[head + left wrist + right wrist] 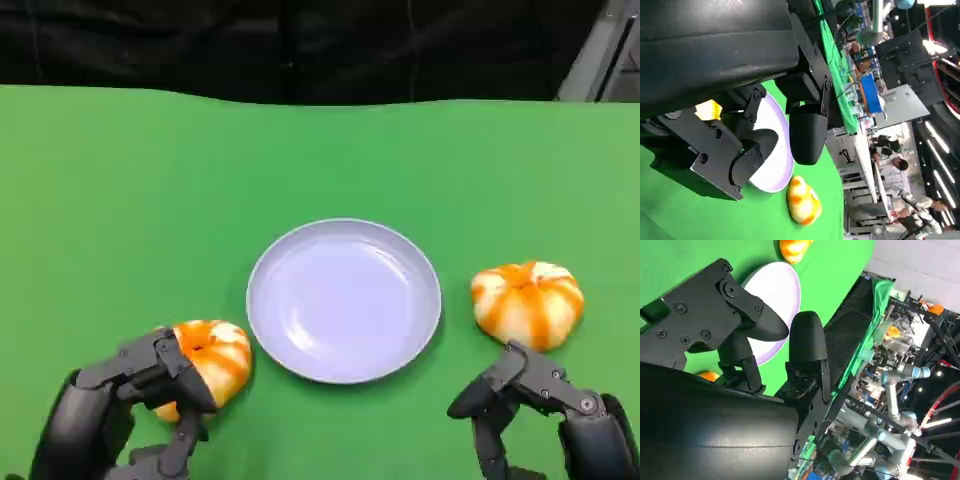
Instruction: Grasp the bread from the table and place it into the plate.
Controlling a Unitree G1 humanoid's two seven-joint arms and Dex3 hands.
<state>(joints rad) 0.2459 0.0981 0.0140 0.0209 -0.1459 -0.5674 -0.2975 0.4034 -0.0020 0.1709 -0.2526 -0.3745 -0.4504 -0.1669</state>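
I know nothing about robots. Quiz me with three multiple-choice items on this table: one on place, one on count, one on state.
1. Where is the round pale lilac plate?
A. between the two buns
B. at the table's far edge
C. under the right hand

2. How many orange-and-white striped bread buns?
A. one
B. two
C. four

3. What lies on the plate?
A. nothing
B. a bun
C. a hand

Answers: 1 A, one bun lies at its left, the other bun at its right. 2 B, the head view shows two. 3 A, its surface is bare.

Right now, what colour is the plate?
Pale lavender plate, plain, no pattern; clearest in the head view.
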